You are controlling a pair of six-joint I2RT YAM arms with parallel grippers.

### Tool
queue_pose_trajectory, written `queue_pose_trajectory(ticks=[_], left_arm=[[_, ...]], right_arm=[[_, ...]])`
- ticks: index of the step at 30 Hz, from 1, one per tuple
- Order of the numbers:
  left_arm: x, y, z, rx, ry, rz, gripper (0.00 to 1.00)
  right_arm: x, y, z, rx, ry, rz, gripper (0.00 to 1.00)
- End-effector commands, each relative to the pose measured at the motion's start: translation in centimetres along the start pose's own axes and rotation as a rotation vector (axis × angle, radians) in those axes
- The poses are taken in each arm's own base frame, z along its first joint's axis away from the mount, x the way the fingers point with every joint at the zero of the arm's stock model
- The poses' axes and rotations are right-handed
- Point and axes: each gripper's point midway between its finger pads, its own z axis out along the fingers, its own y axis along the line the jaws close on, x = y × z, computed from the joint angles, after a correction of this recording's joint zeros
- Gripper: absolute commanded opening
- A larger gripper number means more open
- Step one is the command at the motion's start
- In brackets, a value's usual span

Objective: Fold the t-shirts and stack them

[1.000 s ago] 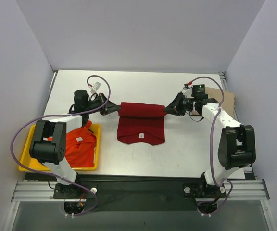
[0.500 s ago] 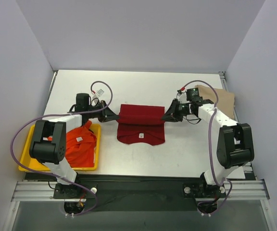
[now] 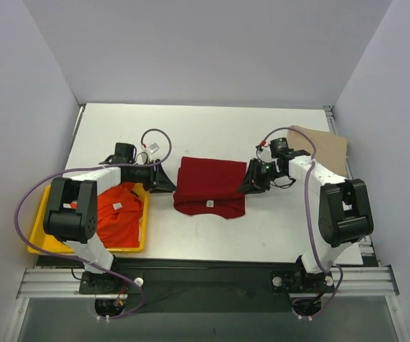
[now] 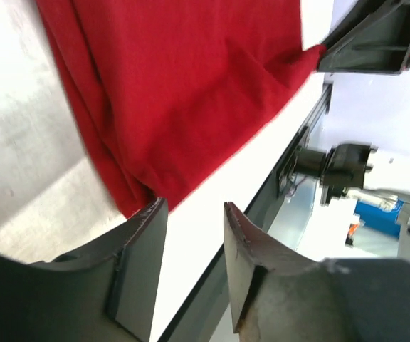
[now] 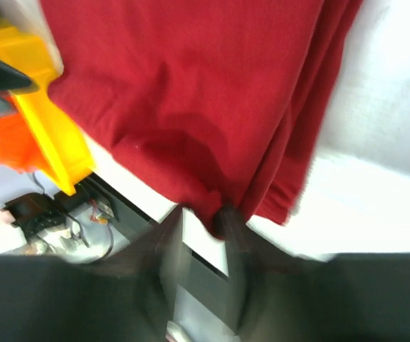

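Note:
A dark red t-shirt [image 3: 211, 184] lies folded on the white table between my two arms. My left gripper [image 3: 168, 184] sits low at its left edge. In the left wrist view this gripper [image 4: 194, 206] is open, bare table shows between its fingers, and the red cloth [image 4: 176, 85] ends just past its left fingertip. My right gripper [image 3: 248, 187] is at the shirt's right edge. In the blurred right wrist view its jaws [image 5: 203, 217] are slightly open, and a bunched corner of the red cloth [image 5: 191, 92] touches the fingertips.
A yellow tray [image 3: 84, 249] at the near left holds a bright orange t-shirt [image 3: 116, 217]. A tan t-shirt [image 3: 326, 146] lies at the far right of the table. The tray [image 5: 41, 121] also shows in the right wrist view.
Both grippers came down and nearer with the shirt's side edges, laying the fold flat. The left jaws opened and let go of the cloth. The right jaws began to part.

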Motion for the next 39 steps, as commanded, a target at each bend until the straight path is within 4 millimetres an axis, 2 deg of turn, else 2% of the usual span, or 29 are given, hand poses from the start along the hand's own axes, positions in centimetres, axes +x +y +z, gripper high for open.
queue_pose_trajectory(ticks=[1, 3, 5, 7, 9, 12, 16, 19, 21, 22, 25, 31, 35, 39], left_arm=[[0.6, -2.7, -1.7, 0.042, 0.050, 0.100, 0.48], [0.5, -3.4, -2.1, 0.051, 0.054, 0.114, 0.54], [0.5, -4.3, -2.5, 0.067, 0.053, 0.118, 0.54], [0.1, -5.1, -2.9, 0.074, 0.045, 0.127, 0.54], [-0.6, -5.4, -3.0, 0.070, 0.032, 0.137, 0.54], [-1.7, -4.7, -2.4, 0.041, 0.017, 0.127, 0.54], [-5.1, -4.0, -1.7, -0.014, -0.053, 0.139, 0.54], [-6.4, -2.9, -1.0, -0.050, -0.060, 0.126, 0.55], [-6.4, -1.9, -0.2, -0.055, -0.041, 0.109, 0.56], [-6.6, -1.9, 0.1, -0.051, -0.040, 0.117, 0.56], [-6.9, -1.7, 1.1, -0.010, -0.024, 0.117, 0.56], [-6.4, -0.6, 3.4, 0.038, 0.044, 0.096, 0.56], [-5.7, 1.0, 4.8, 0.057, 0.091, 0.052, 0.56], [-5.1, 2.7, 5.0, -0.023, 0.111, 0.042, 0.56]], right_arm=[[3.8, -1.5, 0.0, 0.069, 0.137, -0.071, 0.34], [5.3, -2.3, -0.1, 0.101, 0.183, -0.090, 0.39], [6.6, -2.7, -0.4, 0.119, 0.206, -0.097, 0.45], [6.5, -3.0, -0.8, 0.142, 0.193, -0.105, 0.48], [6.0, -2.7, -1.4, 0.155, 0.164, -0.124, 0.49], [4.3, -2.2, -1.8, 0.168, 0.113, -0.142, 0.50], [1.7, -1.2, -2.1, 0.171, 0.059, -0.157, 0.50], [0.1, -1.2, -2.1, 0.162, 0.045, -0.137, 0.51], [-0.7, -1.4, -1.9, 0.140, 0.051, -0.114, 0.55], [-1.5, -1.2, -2.0, 0.131, 0.042, -0.123, 0.61], [-2.5, -1.7, -1.5, 0.122, 0.043, -0.111, 0.64], [-4.5, -2.3, 0.0, 0.059, 0.022, -0.054, 0.65], [-4.9, -3.1, 1.5, 0.025, 0.022, -0.003, 0.65], [-5.1, -4.2, 2.4, -0.009, -0.002, 0.064, 0.65]])
